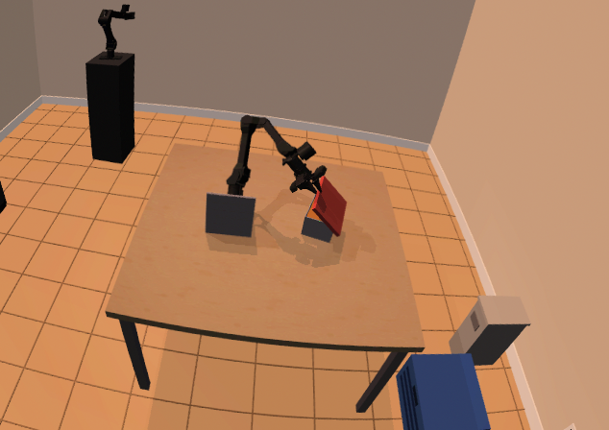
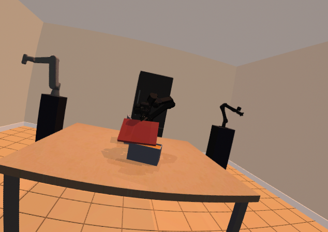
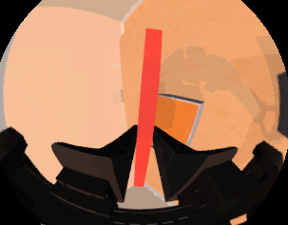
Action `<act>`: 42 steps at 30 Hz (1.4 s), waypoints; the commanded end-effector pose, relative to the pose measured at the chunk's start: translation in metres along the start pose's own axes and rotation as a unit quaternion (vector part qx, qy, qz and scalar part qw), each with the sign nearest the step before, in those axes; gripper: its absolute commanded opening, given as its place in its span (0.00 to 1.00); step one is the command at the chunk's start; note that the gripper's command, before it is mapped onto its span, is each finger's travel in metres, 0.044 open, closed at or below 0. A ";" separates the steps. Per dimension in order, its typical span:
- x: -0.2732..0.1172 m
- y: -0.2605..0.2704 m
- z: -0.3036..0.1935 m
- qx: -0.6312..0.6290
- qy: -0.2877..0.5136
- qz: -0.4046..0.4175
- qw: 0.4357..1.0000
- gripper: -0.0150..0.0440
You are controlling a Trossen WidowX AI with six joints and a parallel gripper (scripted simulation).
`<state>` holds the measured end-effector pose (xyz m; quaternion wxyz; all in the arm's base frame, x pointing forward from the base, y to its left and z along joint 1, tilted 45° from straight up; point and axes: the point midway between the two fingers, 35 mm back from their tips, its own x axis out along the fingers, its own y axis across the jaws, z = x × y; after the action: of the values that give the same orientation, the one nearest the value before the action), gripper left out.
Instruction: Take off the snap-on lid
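Lid (image 1: 330,207) (image 2: 138,131) (image 3: 150,89): red, flat, apparently stiff and light; tilted over the box; best held at the edge. End effector (image 1: 314,187) (image 2: 143,118) (image 3: 145,127): narrowly parted, pinching that edge. Storage box (image 1: 317,226) (image 2: 144,154) (image 3: 179,118): blue-grey, rectangular, orange inside. Surface (image 1: 255,287) (image 2: 87,168) (image 3: 231,28): wood-look, dark-edged, box inward from its corners.

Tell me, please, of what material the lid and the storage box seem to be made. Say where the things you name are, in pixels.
The lid (image 1: 331,207) (image 2: 138,131) (image 3: 151,75) looks like smooth, rigid plastic: even red, straight edges, no grain. The storage box (image 1: 317,228) (image 2: 144,154) (image 3: 196,123) is perhaps matte plastic, plain blue-grey outside; painted metal is possible.
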<state>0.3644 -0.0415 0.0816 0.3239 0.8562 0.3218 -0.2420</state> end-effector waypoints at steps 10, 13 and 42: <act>-0.003 0.000 0.026 -0.003 0.000 0.003 1.000 0.25; -0.003 0.000 0.032 -0.003 0.000 0.003 1.000 0.25; -0.008 -0.003 0.090 -0.005 -0.001 0.004 1.000 0.25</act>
<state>0.3388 -0.1013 0.0268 0.3251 0.8554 0.3212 -0.2437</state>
